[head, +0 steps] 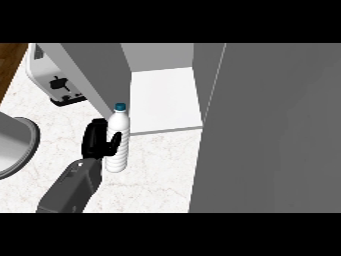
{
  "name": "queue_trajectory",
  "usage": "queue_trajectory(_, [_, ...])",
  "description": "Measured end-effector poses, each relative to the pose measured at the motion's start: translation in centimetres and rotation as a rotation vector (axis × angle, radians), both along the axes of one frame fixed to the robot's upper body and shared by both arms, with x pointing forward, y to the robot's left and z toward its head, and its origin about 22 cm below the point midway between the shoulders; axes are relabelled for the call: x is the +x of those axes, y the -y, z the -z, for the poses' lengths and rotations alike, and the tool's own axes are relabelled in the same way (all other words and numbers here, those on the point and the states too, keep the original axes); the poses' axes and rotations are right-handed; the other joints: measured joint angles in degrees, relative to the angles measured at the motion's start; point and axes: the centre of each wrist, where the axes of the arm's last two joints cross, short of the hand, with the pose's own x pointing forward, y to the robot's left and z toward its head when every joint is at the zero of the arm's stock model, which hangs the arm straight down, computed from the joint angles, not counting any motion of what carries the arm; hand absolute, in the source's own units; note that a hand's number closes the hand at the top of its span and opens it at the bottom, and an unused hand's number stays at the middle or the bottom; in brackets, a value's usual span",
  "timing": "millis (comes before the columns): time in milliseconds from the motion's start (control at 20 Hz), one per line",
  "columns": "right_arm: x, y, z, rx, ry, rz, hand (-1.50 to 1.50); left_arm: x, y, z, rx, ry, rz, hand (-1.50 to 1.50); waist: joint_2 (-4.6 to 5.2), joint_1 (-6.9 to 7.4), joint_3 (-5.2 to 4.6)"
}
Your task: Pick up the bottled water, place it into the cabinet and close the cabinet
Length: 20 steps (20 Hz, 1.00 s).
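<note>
Marble-white table (pixel 162 172) fills my view, with the cabinet (pixel 165 97) standing open on it, its big grey door (pixel 276 130) swung out on the right. At the left edge I see a round grey vessel (pixel 7 145), and a toaster (pixel 49 80) behind it. My left hand (pixel 95 140) is curled around the bottled water (pixel 117 145), upright just before the cabinet's white floor.

I see the water bottle (pixel 118 137) upright, blue cap, pale body — just off the open cabinet's (pixel 165 100) front-left corner.
</note>
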Motion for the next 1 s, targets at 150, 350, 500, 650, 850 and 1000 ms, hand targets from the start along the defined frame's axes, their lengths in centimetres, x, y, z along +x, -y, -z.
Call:
queue_trajectory(150, [0.1,0.5,-0.1,0.013,0.003,-0.011,-1.50,0.1,0.2,-0.1,0.028,-0.009,-0.023,1.50,-0.04,-0.13,0.11])
queue_trajectory(350, [0.2,1.1,-0.3,0.026,0.009,-0.024,-1.50,0.1,0.5,-0.1,0.053,-0.015,-0.059,1.50,-0.11,-0.27,0.26])
queue_trajectory(500, [0.3,1.7,-0.3,0.037,0.010,-0.028,-1.50,0.1,0.7,-0.2,0.071,-0.011,-0.088,1.50,-0.09,-0.32,0.34])
queue_trajectory(650, [0.4,2.3,-0.3,0.045,0.006,-0.035,-1.50,0.4,0.7,-0.4,0.112,-0.005,-0.128,1.50,0.11,-0.58,0.30])
queue_trajectory(850, [0.3,2.9,-0.5,0.049,0.005,-0.045,-1.50,1.3,0.9,-1.0,0.159,-0.023,-0.171,1.50,0.45,-1.06,0.22])
queue_trajectory(1000, [0.5,3.3,-0.5,0.055,0.008,-0.053,-1.50,1.1,1.0,-0.9,0.159,-0.017,-0.192,1.50,0.47,-1.13,0.34])
